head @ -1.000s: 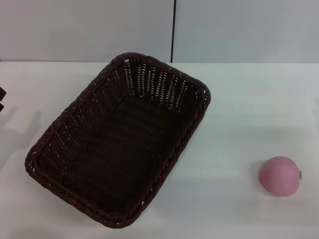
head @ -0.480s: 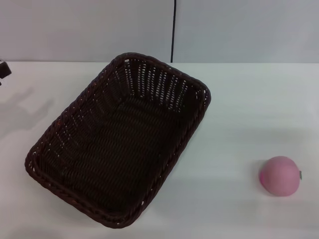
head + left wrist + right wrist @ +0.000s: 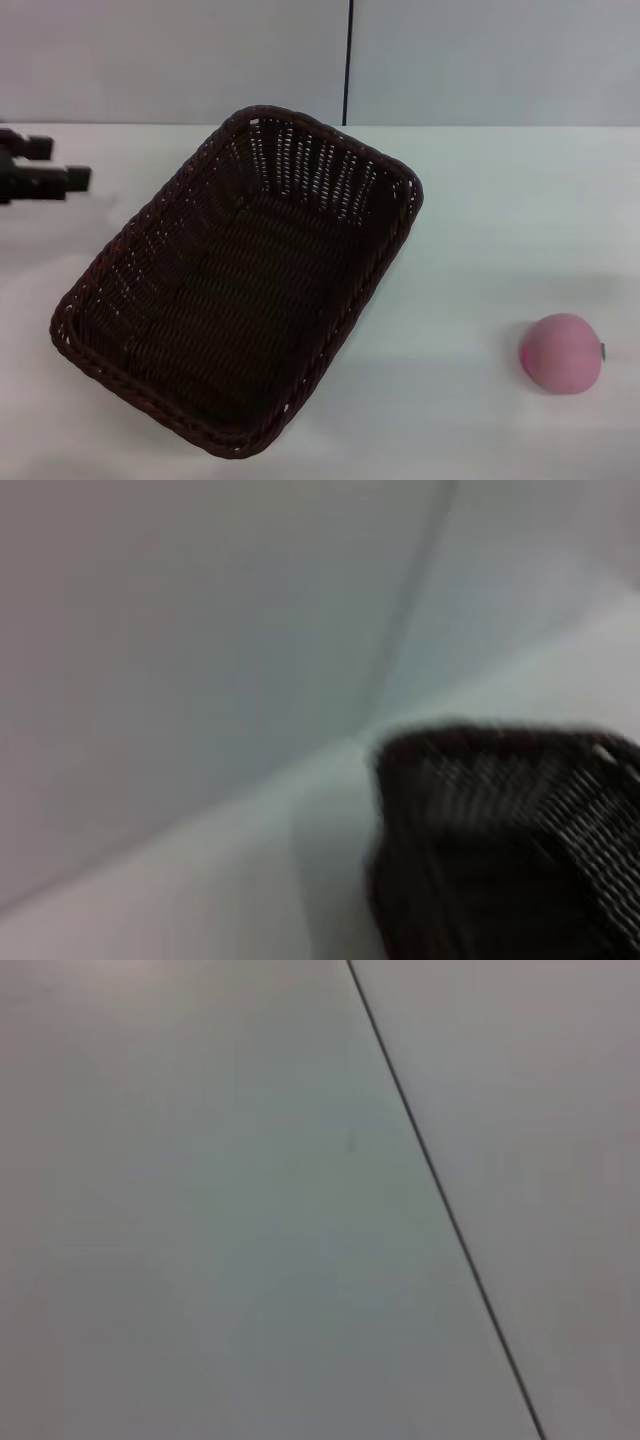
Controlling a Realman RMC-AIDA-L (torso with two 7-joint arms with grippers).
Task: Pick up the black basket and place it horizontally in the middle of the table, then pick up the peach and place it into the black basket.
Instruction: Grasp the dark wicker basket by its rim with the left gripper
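Observation:
The black basket (image 3: 240,300) lies at a slant on the white table (image 3: 500,200), left of the middle, and it is empty. One end points to the far right and the other to the near left. Part of it shows blurred in the left wrist view (image 3: 500,850). The pink peach (image 3: 561,353) sits on the table at the near right, well apart from the basket. My left gripper (image 3: 66,164) reaches in from the left edge above the table, open and empty, a little short of the basket's far-left rim. My right gripper is out of view.
A light grey wall with a dark vertical seam (image 3: 348,60) stands behind the table. The right wrist view shows only that wall and its seam (image 3: 440,1200). Bare tabletop lies between the basket and the peach.
My left gripper has come in from the left edge, moving rightwards towards the basket's far-left rim. The basket and the peach have not moved.

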